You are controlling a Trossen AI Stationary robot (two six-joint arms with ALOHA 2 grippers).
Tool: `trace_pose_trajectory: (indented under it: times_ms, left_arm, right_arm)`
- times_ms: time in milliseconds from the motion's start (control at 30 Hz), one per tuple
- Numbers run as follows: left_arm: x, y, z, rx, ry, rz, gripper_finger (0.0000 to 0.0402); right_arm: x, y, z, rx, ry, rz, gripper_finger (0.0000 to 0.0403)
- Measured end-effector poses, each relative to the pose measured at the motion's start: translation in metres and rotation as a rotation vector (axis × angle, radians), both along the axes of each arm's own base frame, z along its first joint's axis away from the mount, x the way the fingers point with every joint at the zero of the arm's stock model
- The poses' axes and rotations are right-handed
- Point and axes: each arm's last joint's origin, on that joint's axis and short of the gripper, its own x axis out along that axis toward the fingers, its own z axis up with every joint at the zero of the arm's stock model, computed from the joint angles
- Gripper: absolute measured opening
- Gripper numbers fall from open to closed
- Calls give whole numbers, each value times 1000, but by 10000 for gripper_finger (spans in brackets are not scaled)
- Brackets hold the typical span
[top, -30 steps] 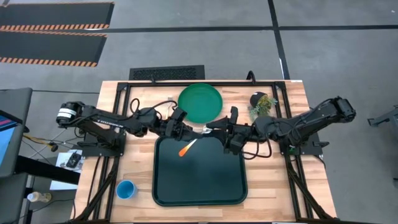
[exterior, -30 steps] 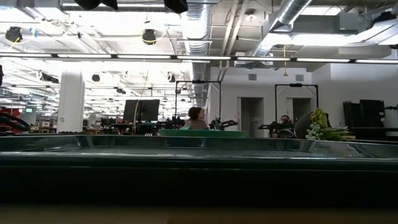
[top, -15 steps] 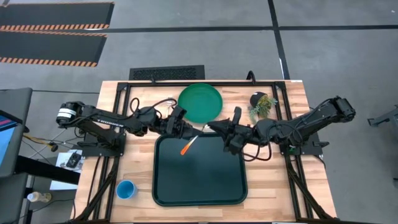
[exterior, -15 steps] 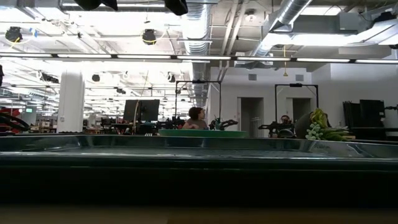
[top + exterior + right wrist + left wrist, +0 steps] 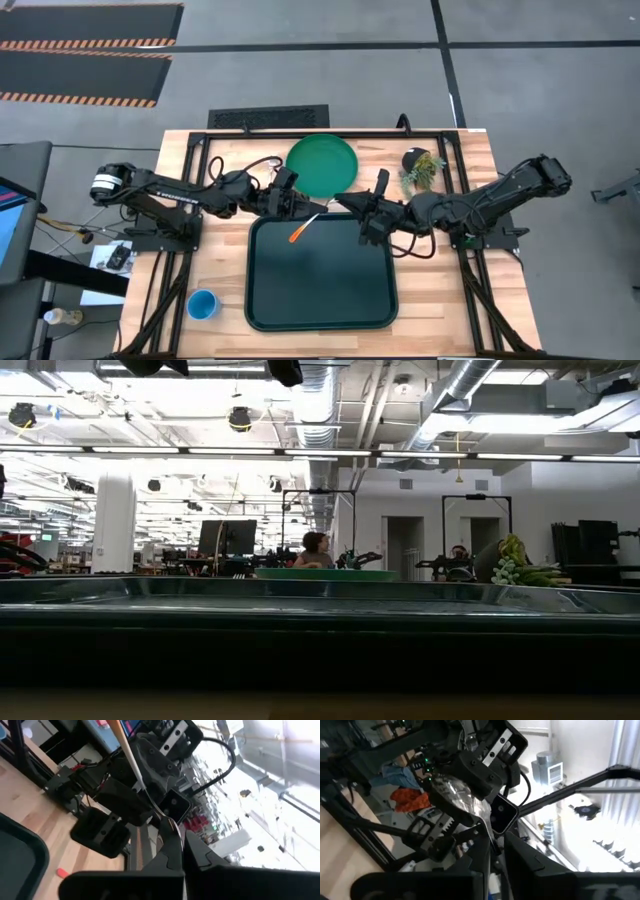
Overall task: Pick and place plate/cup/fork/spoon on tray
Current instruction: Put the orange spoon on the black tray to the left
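The spoon, with a silver bowl and an orange handle, hangs slanted over the far rim of the dark tray. My left gripper and my right gripper face each other there, the right one shut on it and the left one starting to open. Its bowl shows in the left wrist view and its handle in the right wrist view. The green plate lies flat on the table beyond the tray. Near the front left stands the blue cup. The fork is partly in view left of the green plate. My left gripper has the spoon's thin metal stem between its two fingers, coming level from the table's left. The spoon is clear of the tray, and its bowl juts out beyond the fingers. My right gripper pinches the metal stem near the bowl end, coming level from the table's right. The orange handle runs away from the fingers, slanting down toward the tray.
A small dark pot with a green plant stands at the far right. Black frame bars run along both sides of the table. The low view looks across the tray's rim to the plate's edge.
My right gripper has stayed nearly in place at the spoon and has shut on it. The left arm has stayed nearly still.
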Motion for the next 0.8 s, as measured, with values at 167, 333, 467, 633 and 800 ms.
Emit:
trace_pose_trajectory:
  times_ms: [167,333,467,633,800]
  left_arm:
    - [0,11,-3,108,7,-28,55]
    - [1,21,-13,173,87,-125,93]
    - [0,25,-25,185,203,-223,116]
    - [-2,29,-42,190,364,-297,123]
    - [-8,28,-61,223,538,-340,123]
  right_arm:
    - [3,-13,-7,97,45,-32,2]
    - [4,-25,-20,199,136,-73,1]
    - [4,-39,-34,284,243,-117,1]
    - [0,-63,-51,437,354,-226,1]
    - [-11,-83,-67,546,537,-304,1]
